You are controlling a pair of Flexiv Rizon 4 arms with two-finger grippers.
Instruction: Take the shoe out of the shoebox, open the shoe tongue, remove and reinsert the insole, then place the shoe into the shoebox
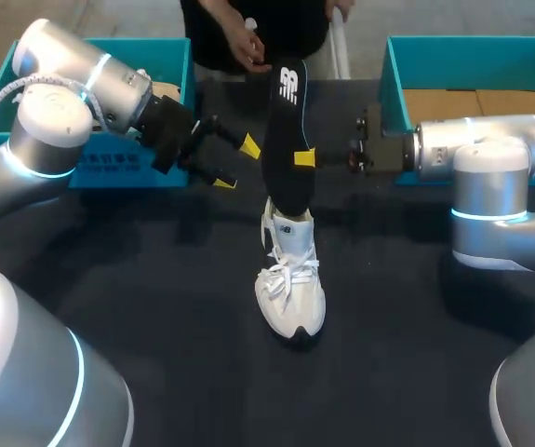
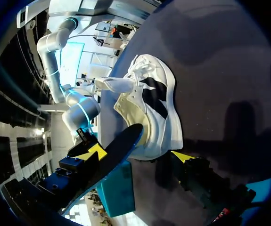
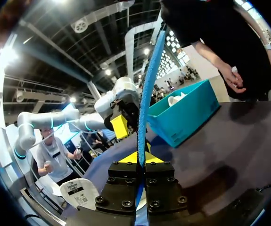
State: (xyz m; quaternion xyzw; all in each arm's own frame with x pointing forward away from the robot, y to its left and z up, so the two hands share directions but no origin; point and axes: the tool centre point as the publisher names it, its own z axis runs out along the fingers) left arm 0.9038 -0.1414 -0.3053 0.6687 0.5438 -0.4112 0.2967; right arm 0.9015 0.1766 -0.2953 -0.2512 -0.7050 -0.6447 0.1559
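A white laced shoe (image 1: 290, 279) (image 2: 151, 101) stands upright in the middle of the black table, toe toward the near edge. A black insole (image 1: 286, 130) (image 2: 123, 143) with a blue underside stands almost on end, its lower end at the shoe's opening. My right gripper (image 1: 306, 158) (image 3: 141, 158) is shut on the insole's edge about halfway up; in the right wrist view the insole (image 3: 147, 84) shows edge-on between the fingers. Just left of the insole is my left gripper (image 1: 234, 164) (image 2: 139, 153), open and holding nothing.
A teal box (image 1: 127, 163) (image 3: 187, 113) sits at the back left behind my left arm. A second teal box (image 1: 395, 93), lined with cardboard, is at the back right beside my right arm. Bare black tabletop (image 1: 155, 307) lies around the shoe.
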